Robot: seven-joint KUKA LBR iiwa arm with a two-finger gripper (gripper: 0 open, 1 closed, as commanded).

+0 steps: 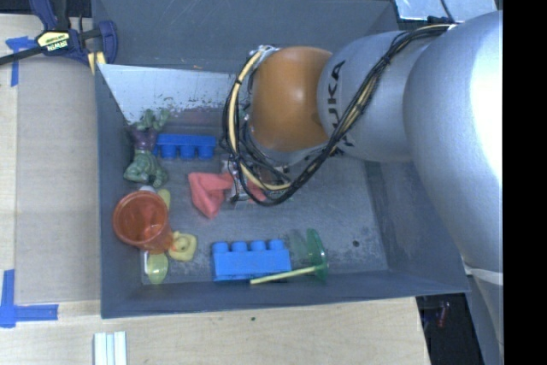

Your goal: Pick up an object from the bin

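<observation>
Along the near wall of the grey bin (256, 293) lies a blue toothed block (249, 259), its studs pointing away from that wall. Touching its right end is a clear green cup (311, 250) on its side, and a thin yellow stick (282, 274) runs along the block's near edge to the cup. In the near left corner sit two small yellow-green pieces (157, 267), one just beside the other.

Just behind them an orange translucent cup (140, 218) stands with its mouth upward, touching the further of the two pieces.

At mid-bin lies a pink-red wedge-shaped piece (206, 192). The gripper (237, 186) is low at this piece's right edge, seemingly touching it, though the wrist above hides most of the contact. Whether the gripper is spread or closed cannot be told, nor whether anything is in its grasp.

Further back on the left, a green figurine (146, 155) with a purplish top stands near the left wall, and a second blue toothed block (185, 147) lies just to its right.

Over the back half of the bin hangs the robot's orange cover (286, 98), ringed by looped cables (256, 171), with the silver arm (427, 90) reaching in from the right.
</observation>
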